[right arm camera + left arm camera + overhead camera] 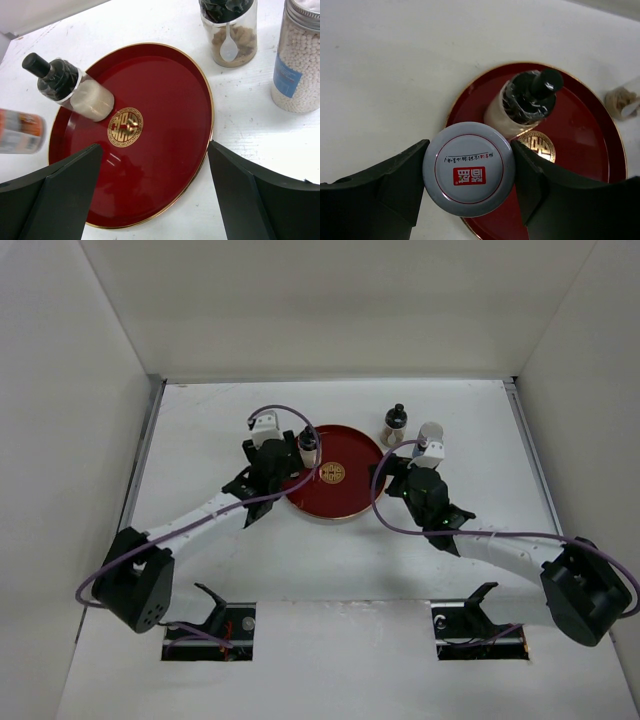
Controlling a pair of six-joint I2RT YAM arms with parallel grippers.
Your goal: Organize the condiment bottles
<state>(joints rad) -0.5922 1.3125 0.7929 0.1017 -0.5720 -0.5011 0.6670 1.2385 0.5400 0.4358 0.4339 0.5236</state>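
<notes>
Left gripper (468, 172) clamped on a grey-lidded jar (468, 150) at the left edge of the red tray (580, 130), black-capped bottle (525, 102) upright on the tray, right gripper (155, 185) spread wide over the tray, spoon jar (230, 35) and bead jar (297, 65) on the table (240, 125), upper right of its view.

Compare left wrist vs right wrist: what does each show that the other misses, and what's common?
Left wrist only: the left gripper shut on the grey-lidded bottle, its lid top and red logo seen from above.

Right wrist only: the right gripper open above the tray, and the white-bead jar standing on the table beside the tray.

Both: the red tray, its gold emblem, the black-capped bottle standing on it, and probably the brown-filled spoon jar, which is only a sliver at the left wrist view's edge.
</notes>
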